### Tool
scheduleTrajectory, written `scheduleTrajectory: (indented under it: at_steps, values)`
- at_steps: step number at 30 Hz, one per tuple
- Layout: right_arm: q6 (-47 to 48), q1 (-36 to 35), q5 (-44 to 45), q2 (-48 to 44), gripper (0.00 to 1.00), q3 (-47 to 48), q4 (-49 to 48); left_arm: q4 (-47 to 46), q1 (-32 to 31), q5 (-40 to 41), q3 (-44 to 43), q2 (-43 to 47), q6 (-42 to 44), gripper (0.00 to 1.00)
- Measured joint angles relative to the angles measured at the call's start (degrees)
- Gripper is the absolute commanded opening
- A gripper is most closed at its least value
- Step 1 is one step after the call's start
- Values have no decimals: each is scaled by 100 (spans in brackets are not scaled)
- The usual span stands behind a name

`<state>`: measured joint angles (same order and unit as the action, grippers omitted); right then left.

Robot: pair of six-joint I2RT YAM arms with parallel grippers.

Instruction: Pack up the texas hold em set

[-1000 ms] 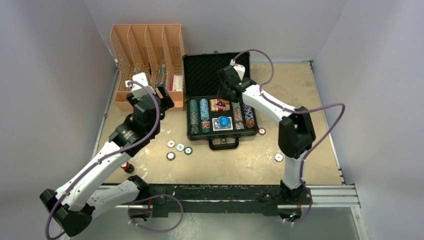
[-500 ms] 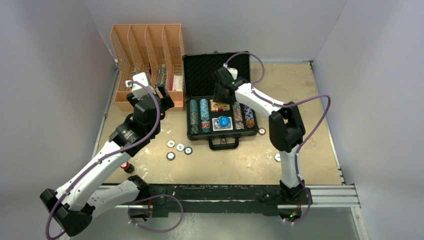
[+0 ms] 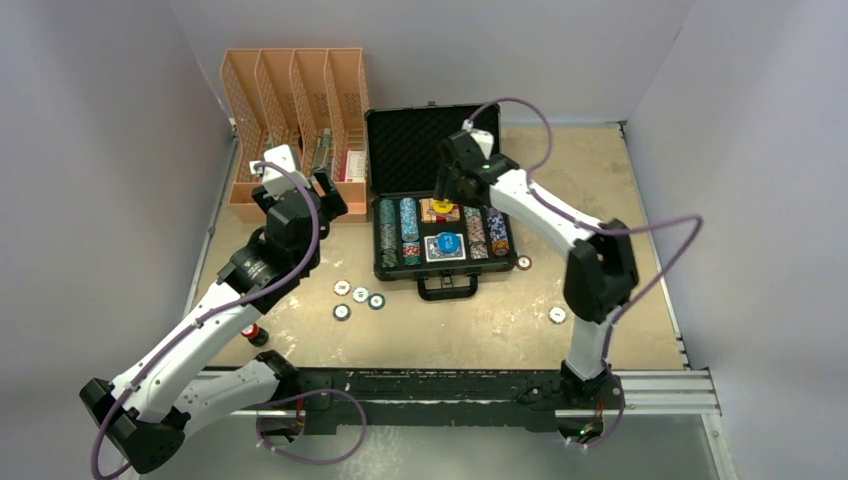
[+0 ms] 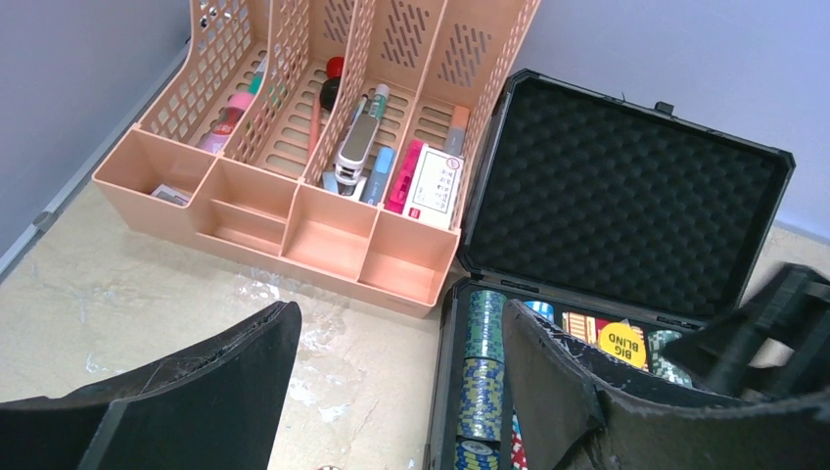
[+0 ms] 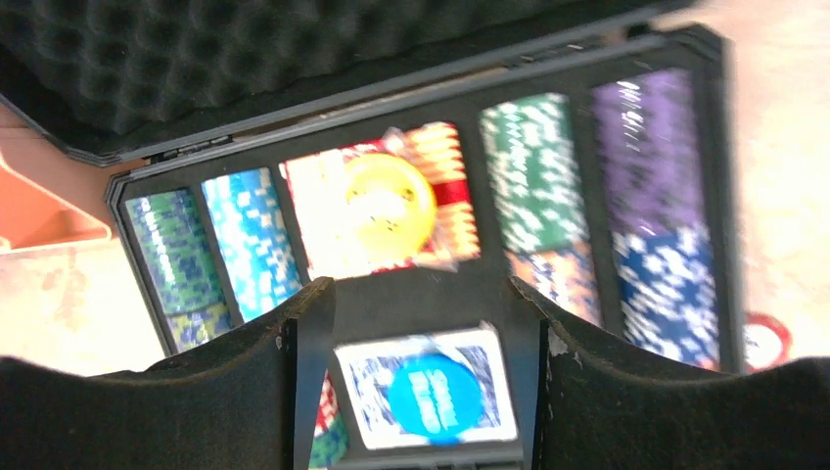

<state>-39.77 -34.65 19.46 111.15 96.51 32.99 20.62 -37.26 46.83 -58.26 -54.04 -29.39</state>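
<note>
Hovering with spread, empty jaws, the right gripper hangs above the open black case.
Just ahead of its fingertips the yellow BIG BLIND button disc lies flat on the red card deck. Directly under the jaws a blue disc tops the blue card deck. Filled poker chip rows flank both sides, so the decks look like the only flat spot for the buttons. The left gripper, also wide and empty, hangs with the orange organiser ahead of it, probably clear of its partner. Loose chips behind it await packing.
</note>
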Motion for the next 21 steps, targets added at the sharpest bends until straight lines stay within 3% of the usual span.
scheduleTrajectory:
  at_steps: [4, 10, 13, 19, 21]
  values:
    - [-240, 275, 223, -1248, 59, -859, 0, -2, 2, -20, 0, 26, -4, 75]
    - [-398, 1517, 470, -2765, 53, -2238, -111, -2, 9, -90, 0, 94, -20, 75]
    - [-407, 1978, 472, -2949, 44, -2756, -157, -2, 11, -144, 0, 120, -20, 75]
    - [-149, 2601, -208, -2702, 43, -3617, -487, -2, 11, -203, 0, 127, -26, 75]
    - [-22, 2621, -466, -2393, 31, -3622, -643, -2, 13, -216, 0, 127, -50, 75]
